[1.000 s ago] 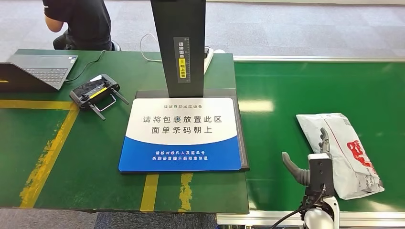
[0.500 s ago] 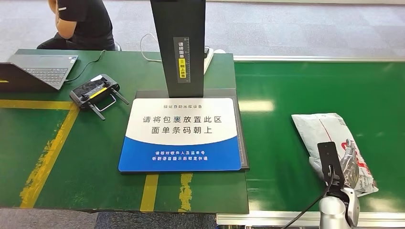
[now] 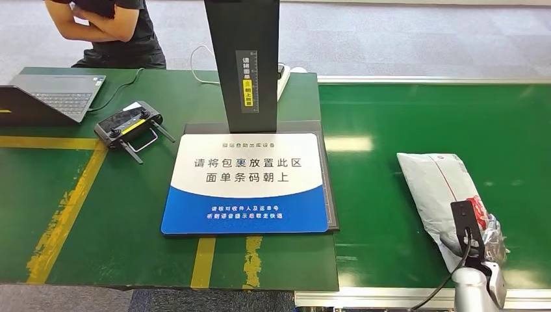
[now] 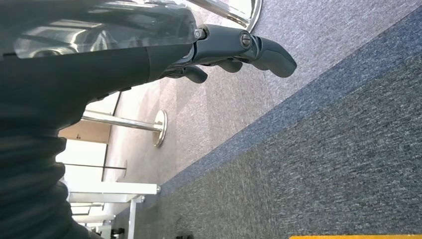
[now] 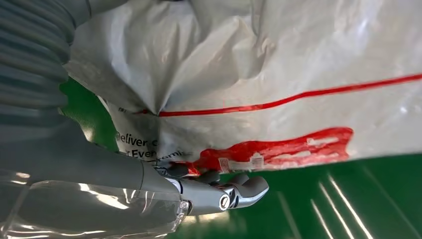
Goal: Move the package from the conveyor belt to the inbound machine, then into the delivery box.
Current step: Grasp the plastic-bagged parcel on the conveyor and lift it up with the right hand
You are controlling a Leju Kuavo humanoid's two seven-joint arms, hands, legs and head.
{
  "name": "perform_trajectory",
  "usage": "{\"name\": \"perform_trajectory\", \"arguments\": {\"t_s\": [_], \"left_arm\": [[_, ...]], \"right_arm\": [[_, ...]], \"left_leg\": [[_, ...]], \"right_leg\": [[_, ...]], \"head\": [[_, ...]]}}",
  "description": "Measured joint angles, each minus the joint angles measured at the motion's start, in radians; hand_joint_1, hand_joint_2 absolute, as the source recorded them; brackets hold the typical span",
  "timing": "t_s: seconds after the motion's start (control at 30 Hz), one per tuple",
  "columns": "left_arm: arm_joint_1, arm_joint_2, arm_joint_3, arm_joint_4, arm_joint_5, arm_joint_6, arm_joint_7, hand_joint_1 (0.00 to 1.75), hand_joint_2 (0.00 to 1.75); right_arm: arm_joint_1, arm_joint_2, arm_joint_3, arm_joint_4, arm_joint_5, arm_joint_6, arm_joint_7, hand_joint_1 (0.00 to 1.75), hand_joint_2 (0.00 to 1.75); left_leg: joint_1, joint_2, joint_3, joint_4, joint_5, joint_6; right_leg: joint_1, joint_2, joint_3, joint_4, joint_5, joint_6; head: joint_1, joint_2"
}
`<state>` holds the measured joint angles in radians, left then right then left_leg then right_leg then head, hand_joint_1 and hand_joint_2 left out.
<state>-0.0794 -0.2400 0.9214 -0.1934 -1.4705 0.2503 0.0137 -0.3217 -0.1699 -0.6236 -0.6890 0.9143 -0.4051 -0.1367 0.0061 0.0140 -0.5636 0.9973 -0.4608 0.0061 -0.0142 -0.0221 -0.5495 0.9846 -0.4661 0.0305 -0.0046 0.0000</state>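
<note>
The package (image 3: 434, 181), a grey-white plastic mailer with red print, lies on the green conveyor belt (image 3: 403, 110) to the right of the inbound machine. My right hand (image 3: 477, 235) sits on its near end. In the right wrist view the dark fingers (image 5: 234, 191) curl around the package's edge (image 5: 298, 74) by the red print, and the plastic is crumpled near the palm. The inbound machine's white-and-blue pad (image 3: 247, 175) lies bare under its black post (image 3: 242, 58). My left hand (image 4: 239, 47) hangs over carpet floor, its fingers loosely extended, holding nothing.
On the green table left of the pad lie a black remote controller (image 3: 128, 125) and an open laptop (image 3: 55, 94). A person (image 3: 110, 26) in black sits behind the table with folded arms. A white power strip (image 3: 284, 75) lies behind the post.
My right hand has turned over and come down onto the package's near end, its fingers closing around the edge. The package has shifted slightly left. The person behind the table has folded their arms.
</note>
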Motion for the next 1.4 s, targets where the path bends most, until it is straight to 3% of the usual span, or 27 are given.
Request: {"name": "perform_trajectory", "arguments": {"t_s": [0.13, 0.33, 0.47, 0.57, 0.6, 0.7, 0.97, 1.4], "left_arm": [[0.000, -0.001, -0.001, 0.000, 0.000, 0.000, 0.001, 0.00, 1.75], [0.000, -0.002, -0.001, 0.000, 0.000, 0.003, 0.001, 0.00, 1.75], [-0.001, -0.004, -0.001, 0.000, 0.000, 0.004, 0.001, 0.00, 1.75], [0.000, -0.006, -0.001, 0.000, 0.000, 0.004, 0.003, 0.00, 1.75], [0.000, -0.006, -0.001, 0.000, 0.001, 0.005, 0.004, 0.00, 1.75], [0.000, -0.006, -0.001, 0.000, 0.001, 0.006, 0.005, 0.00, 1.75], [0.000, -0.007, -0.001, 0.000, 0.001, 0.007, 0.005, 0.00, 1.75], [0.000, -0.009, -0.001, 0.000, 0.001, 0.007, 0.003, 0.00, 1.75]], "right_arm": [[-0.021, -0.020, -0.002, 0.075, 0.005, 0.057, 0.002, 0.00, 1.75], [-0.053, -0.044, -0.004, 0.139, -0.008, 0.265, -0.003, 0.00, 1.75], [-0.061, -0.049, -0.004, 0.154, -0.012, 0.295, -0.011, 0.00, 1.75], [-0.060, -0.049, -0.004, 0.155, -0.031, 0.330, -0.031, 0.30, 1.75], [-0.059, -0.049, -0.004, 0.154, -0.040, 0.342, -0.040, 0.72, 1.75], [-0.053, -0.049, -0.002, 0.145, -0.057, 0.357, -0.056, 1.73, 1.75], [-0.014, -0.036, 0.006, 0.065, -0.093, 0.395, -0.073, 1.75, 1.75], [0.103, 0.044, 0.064, -0.178, -0.188, 0.409, -0.071, 1.75, 1.75]], "left_leg": [[0.000, 0.000, 0.000, 0.000, 0.000, 0.000], [0.002, 0.005, 0.005, 0.000, -0.002, 0.001], [0.002, 0.008, 0.010, 0.000, -0.003, 0.002], [0.002, 0.010, 0.011, 0.000, -0.003, 0.002], [0.002, 0.011, 0.011, 0.000, -0.003, 0.002], [0.002, 0.014, 0.012, 0.000, -0.002, 0.002], [0.003, 0.015, 0.013, 0.000, -0.003, 0.002], [0.004, 0.013, 0.010, 0.000, -0.002, 0.001]], "right_leg": [[0.000, 0.000, 0.000, 0.000, 0.000, 0.000], [0.002, 0.004, 0.005, -0.002, 0.000, 0.000], [0.002, 0.006, 0.009, -0.004, 0.001, 0.000], [0.002, 0.008, 0.011, -0.005, 0.003, 0.001], [0.002, 0.009, 0.011, -0.006, 0.004, 0.002], [0.002, 0.011, 0.011, -0.006, 0.005, 0.003], [0.002, 0.012, 0.012, -0.006, 0.006, 0.003], [0.004, 0.011, 0.009, -0.006, 0.005, 0.001]], "head": [[0.000, 0.000], [0.000, 0.000], [0.000, 0.000], [0.000, 0.000], [0.000, 0.000], [0.000, 0.000], [0.000, 0.000], [0.000, 0.000]]}}
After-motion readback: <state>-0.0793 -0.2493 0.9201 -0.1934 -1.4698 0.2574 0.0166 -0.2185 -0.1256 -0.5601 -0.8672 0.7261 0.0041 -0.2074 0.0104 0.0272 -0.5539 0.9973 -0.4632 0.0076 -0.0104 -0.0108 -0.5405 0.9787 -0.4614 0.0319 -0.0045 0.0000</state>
